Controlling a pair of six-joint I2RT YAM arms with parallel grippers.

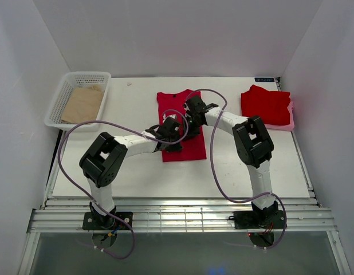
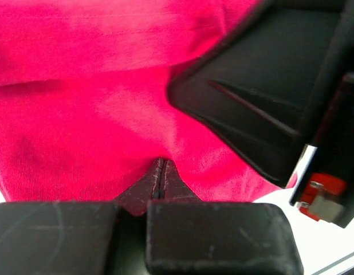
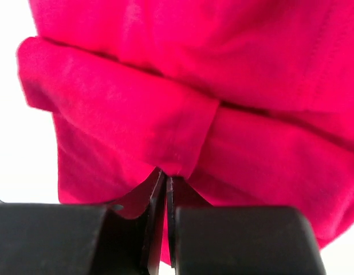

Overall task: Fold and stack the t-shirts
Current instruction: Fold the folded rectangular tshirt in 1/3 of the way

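Both closed on cloth: left tool (image 2: 160, 175), right tool (image 3: 165, 176) pinch spread t-shirt (image 1: 192, 148); 2 folded t-shirts (image 1: 266, 104) well right of right tool.

Left arm (image 1: 102, 163) and right arm (image 1: 254, 143) are white tubes with chunky black joint housings and black bases (image 1: 107, 220). Lavender cables (image 1: 212, 161) run off each. Fingers (image 2: 223, 238) on the left gripper (image 2: 160, 175) are matte black, kinda scuffed. There's also an orange-red bit (image 2: 323, 189) with a silver fitting.
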